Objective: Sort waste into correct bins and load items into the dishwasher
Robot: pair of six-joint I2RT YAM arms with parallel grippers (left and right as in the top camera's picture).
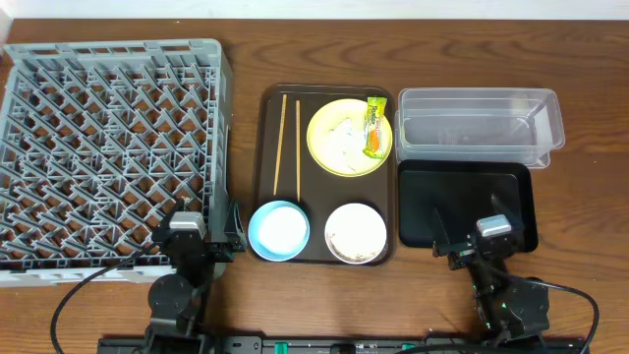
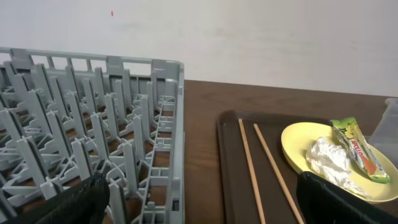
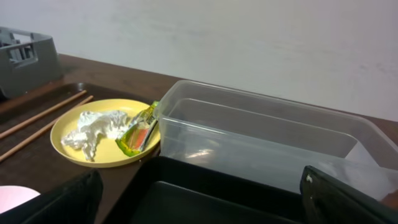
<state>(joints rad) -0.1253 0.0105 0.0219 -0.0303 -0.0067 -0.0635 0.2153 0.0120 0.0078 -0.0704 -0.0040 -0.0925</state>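
Note:
The pale yellow plate (image 1: 348,137) sits on the brown serving tray with a crumpled white tissue (image 1: 343,141) and a snack wrapper (image 1: 375,127) on it. Two chopsticks (image 1: 290,144) lie left of the plate. The light blue bowl (image 1: 278,229) and the white bowl (image 1: 355,232), which holds food scraps, stand at the tray's front. The grey dish rack (image 1: 108,147) is at left. The clear tub (image 1: 479,124) and the black tray (image 1: 467,205) are at right. My left gripper (image 1: 194,241) is open at the rack's front right corner. My right gripper (image 1: 476,246) is open at the black tray's front edge.
The dark brown serving tray (image 1: 263,167) lies between the rack and the bins. The wrist views show the rack wall (image 2: 177,143), the chopsticks (image 2: 267,168), the plate (image 3: 68,146) and the clear tub (image 3: 261,134) close ahead. Cables run along the table's front edge.

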